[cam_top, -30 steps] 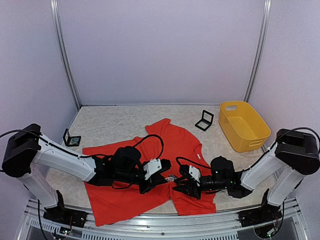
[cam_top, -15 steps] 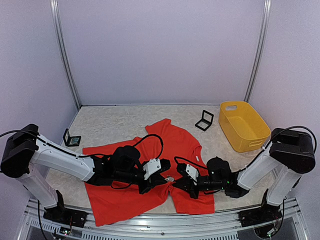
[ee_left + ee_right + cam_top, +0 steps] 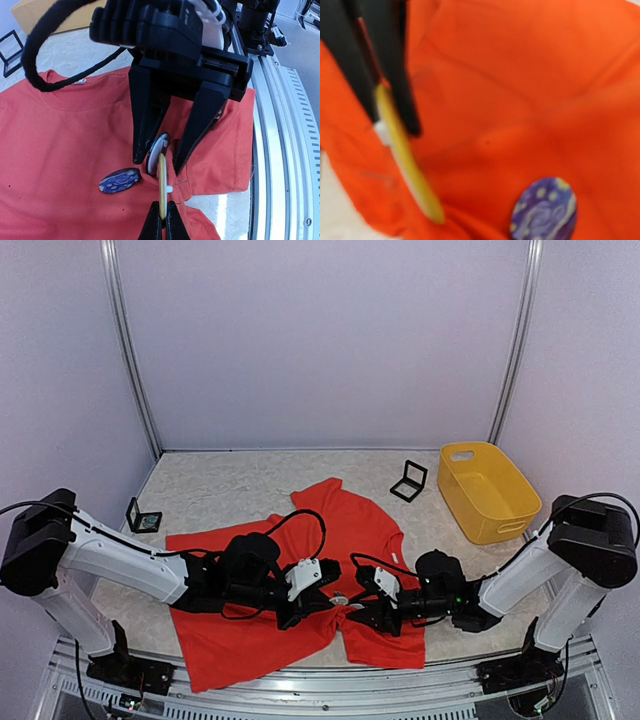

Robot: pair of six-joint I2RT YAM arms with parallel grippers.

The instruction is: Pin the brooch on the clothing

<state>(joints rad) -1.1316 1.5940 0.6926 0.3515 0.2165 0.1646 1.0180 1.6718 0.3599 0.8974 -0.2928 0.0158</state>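
Pale mottled tabletop (image 3: pixel 230 485), lilac walls (image 3: pixel 320 340). At left, a small black frame (image 3: pixel 143 517). The soft red-orange T-shirt (image 3: pixel 350 520) lies rumpled mid-table, its neck tag (image 3: pixel 77 81) too small to read. My left gripper (image 3: pixel 163 216) is pinched on a thin yellow piece (image 3: pixel 162 175); the glossy blue oval brooch (image 3: pixel 119 180) lies on the shirt just beside. My right gripper (image 3: pixel 160 159) holds its jaws apart around a white disc (image 3: pixel 155 148). Far right, a yellow plastic basket (image 3: pixel 497 527).
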